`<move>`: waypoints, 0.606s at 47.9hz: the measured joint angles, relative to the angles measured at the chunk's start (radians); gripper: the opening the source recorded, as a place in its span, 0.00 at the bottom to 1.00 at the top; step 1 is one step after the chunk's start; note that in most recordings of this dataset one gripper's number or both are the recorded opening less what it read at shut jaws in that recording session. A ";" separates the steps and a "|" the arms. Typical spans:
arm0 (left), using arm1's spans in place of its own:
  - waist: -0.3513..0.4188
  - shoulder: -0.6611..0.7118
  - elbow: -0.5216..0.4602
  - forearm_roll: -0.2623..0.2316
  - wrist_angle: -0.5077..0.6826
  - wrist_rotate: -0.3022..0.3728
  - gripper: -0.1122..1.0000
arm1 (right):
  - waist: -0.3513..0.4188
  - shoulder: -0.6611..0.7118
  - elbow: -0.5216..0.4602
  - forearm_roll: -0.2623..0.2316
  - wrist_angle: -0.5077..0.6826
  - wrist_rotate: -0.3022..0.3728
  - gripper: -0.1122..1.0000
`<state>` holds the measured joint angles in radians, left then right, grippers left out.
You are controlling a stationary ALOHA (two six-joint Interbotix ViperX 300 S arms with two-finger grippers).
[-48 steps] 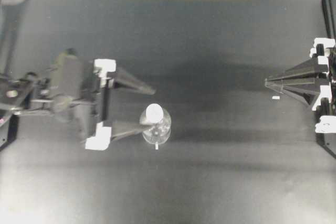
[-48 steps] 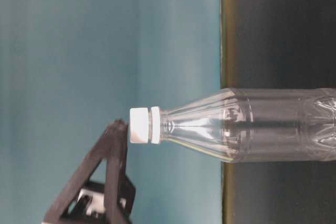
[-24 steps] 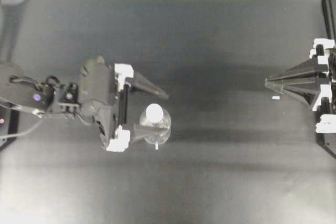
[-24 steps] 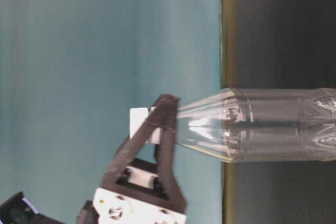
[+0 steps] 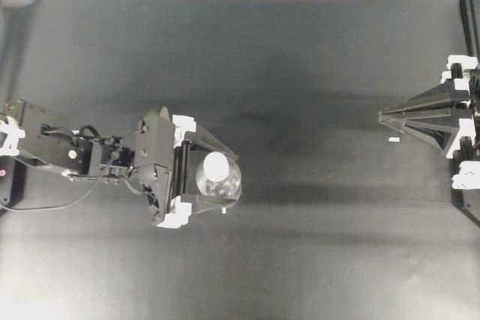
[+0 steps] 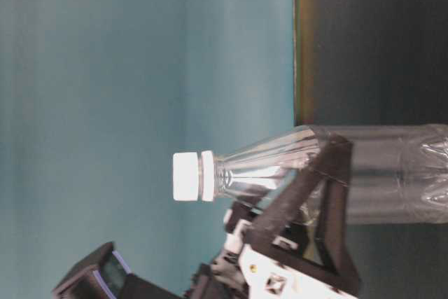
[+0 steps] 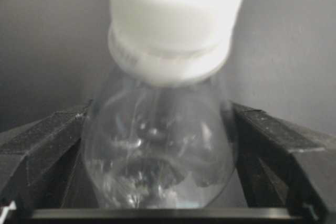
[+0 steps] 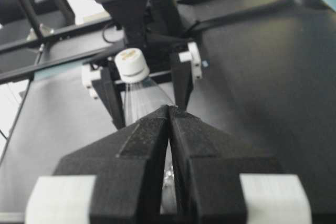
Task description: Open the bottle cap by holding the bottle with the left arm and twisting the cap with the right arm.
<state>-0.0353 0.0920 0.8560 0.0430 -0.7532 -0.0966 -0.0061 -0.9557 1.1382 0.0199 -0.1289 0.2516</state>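
You are lining up the hold: the bottle (image 5: 219, 179) is standing upright on the dark table (image 5: 315, 73), left of the middle, with its white cap (image 5: 217, 164) on. Your left gripper (image 5: 221, 177) is sitting around the bottle's body with its fingers spread wide, one on either side of the clear wall just below the shoulder; whether they are touching the plastic you cannot tell. Your right gripper (image 5: 382, 118) is waiting well apart at the right edge, fingers pressed together on nothing. Next, you probably need to close the left fingers on the body without tipping it, then bring the right gripper over to the cap.
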 measured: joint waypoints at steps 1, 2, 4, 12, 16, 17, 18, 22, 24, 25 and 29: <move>0.000 0.008 0.000 0.000 0.000 -0.002 0.98 | 0.000 -0.002 0.000 0.003 0.003 0.000 0.11; 0.000 0.014 0.000 -0.002 -0.002 -0.003 0.98 | 0.000 0.000 0.000 0.006 0.008 0.000 0.11; 0.000 0.025 0.000 0.000 0.000 -0.003 0.98 | 0.000 0.000 0.000 0.011 0.021 0.000 0.11; 0.000 0.051 0.000 -0.002 0.000 -0.005 0.98 | 0.002 0.011 -0.009 0.018 0.135 0.000 0.11; 0.002 0.055 0.000 0.000 0.000 -0.005 0.98 | 0.005 0.020 -0.026 0.025 0.219 0.000 0.14; 0.002 0.055 0.000 -0.002 0.002 -0.005 0.98 | 0.005 0.025 -0.032 0.026 0.242 0.000 0.16; 0.002 0.055 0.000 0.000 0.002 -0.003 0.98 | 0.006 0.026 -0.040 0.026 0.267 0.000 0.18; 0.003 0.058 0.003 -0.002 0.006 -0.005 0.98 | 0.015 0.038 -0.069 0.031 0.347 0.000 0.26; 0.006 0.063 0.006 0.000 0.008 -0.005 0.97 | 0.021 0.049 -0.086 0.034 0.387 0.000 0.31; 0.008 0.066 0.008 0.000 0.008 -0.005 0.97 | 0.025 0.055 -0.097 0.034 0.407 0.002 0.34; 0.014 0.084 0.015 0.000 0.011 -0.005 0.97 | 0.043 0.087 -0.140 0.035 0.471 0.002 0.50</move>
<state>-0.0215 0.1764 0.8713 0.0430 -0.7424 -0.1012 0.0368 -0.8682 0.9986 0.0552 0.3421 0.2531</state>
